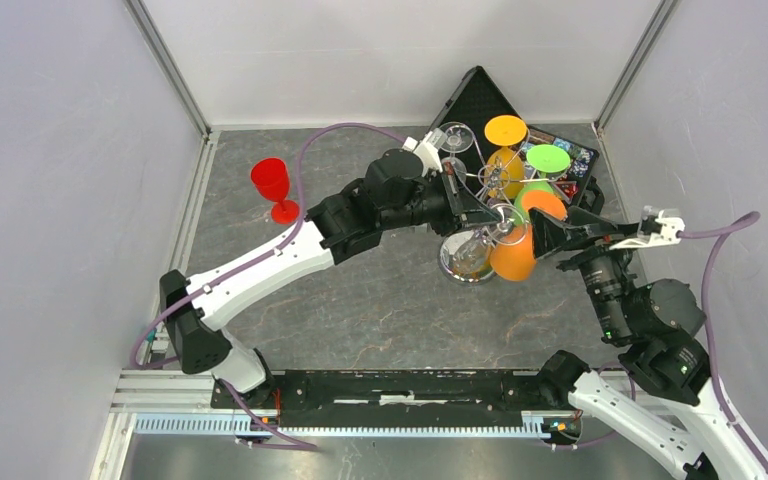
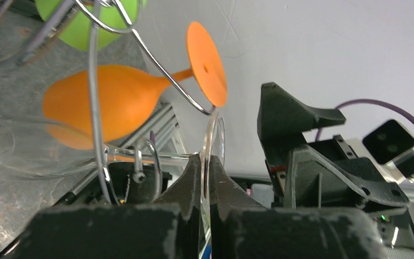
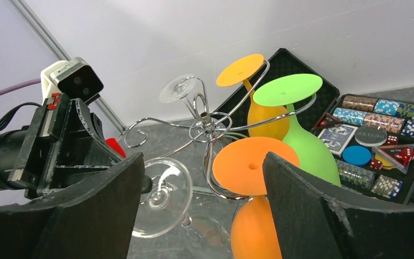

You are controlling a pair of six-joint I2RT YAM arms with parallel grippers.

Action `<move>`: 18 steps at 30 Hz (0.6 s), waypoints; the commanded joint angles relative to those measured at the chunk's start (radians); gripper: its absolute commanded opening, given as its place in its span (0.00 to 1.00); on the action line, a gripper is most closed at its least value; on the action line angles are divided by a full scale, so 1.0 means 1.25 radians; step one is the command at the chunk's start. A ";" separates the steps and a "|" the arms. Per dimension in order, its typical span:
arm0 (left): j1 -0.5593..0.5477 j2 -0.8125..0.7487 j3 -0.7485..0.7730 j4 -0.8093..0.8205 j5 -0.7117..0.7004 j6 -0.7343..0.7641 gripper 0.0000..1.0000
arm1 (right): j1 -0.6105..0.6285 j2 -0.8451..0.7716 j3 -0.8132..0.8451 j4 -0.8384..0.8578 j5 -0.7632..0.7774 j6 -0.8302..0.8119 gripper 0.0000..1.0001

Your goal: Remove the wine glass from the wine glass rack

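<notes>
Toward the tabletop's far right corner, the wine glass rack (image 3: 204, 123) stands just before a black case (image 1: 480, 100). On it, the left gripper (image 2: 205, 162) pinches the foot of a clear wine glass (image 2: 219, 141), while the right gripper (image 3: 202, 162) gapes wide and empty, flanking an orange glass (image 3: 248, 164).

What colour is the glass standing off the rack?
Red; that glass shows best in the top view.
</notes>
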 commanded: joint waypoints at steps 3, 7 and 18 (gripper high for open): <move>-0.009 -0.103 -0.018 0.064 0.055 0.006 0.02 | 0.001 -0.066 -0.024 0.077 -0.035 -0.005 0.89; -0.025 -0.159 -0.079 0.100 0.053 -0.031 0.02 | 0.001 -0.123 -0.066 0.137 -0.112 -0.079 0.93; -0.043 -0.323 -0.220 0.130 0.050 -0.089 0.02 | 0.000 -0.099 -0.102 0.150 -0.648 -0.341 0.97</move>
